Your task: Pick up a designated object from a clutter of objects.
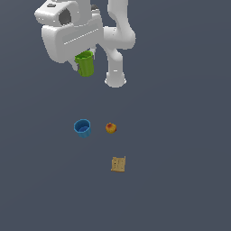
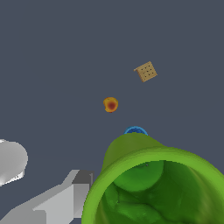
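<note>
green cup (image 1: 85,64): glossy plastic | box (image 1: 118,164): matt cardboard | arm (image 1: 118,36): smooth white

Slate-grey ground, the one thing here outside the task.

The ground (image 1: 180,194) is a flat, matte surface of one even dark blue-grey tone. It runs to every edge of the exterior view. In the wrist view the same uniform tone makes up the whole background, with no seam or border showing.

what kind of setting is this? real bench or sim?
Looks like a simulator render, not a real bench: a flat, featureless grey floor, and only toy-simple props on it, a blue cup, an apple-like ball, a tan box.
</note>
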Available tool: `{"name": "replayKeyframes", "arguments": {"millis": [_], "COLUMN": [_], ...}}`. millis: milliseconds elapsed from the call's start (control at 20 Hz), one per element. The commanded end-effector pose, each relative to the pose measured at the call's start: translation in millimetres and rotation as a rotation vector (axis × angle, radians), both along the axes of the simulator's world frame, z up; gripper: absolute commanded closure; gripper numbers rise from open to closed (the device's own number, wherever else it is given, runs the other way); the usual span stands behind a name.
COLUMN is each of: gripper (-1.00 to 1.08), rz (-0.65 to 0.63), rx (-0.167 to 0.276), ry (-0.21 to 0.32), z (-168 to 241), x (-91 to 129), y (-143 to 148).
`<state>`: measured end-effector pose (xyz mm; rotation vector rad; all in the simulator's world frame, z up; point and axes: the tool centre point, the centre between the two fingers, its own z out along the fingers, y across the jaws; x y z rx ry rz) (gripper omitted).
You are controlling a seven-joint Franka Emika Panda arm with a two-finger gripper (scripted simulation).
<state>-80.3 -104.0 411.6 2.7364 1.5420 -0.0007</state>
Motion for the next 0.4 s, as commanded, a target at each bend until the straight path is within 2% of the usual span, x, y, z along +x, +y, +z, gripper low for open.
{"name": "replayKeyframes", "arguments": {"millis": [0, 350], "gripper": [1.08, 1.08], "rz": [0.000, 0.000], "rx": [0.000, 0.001], "ry": [0.000, 0.000], "z": [11, 23], "x": [-5, -8], "y": [3, 6]}}
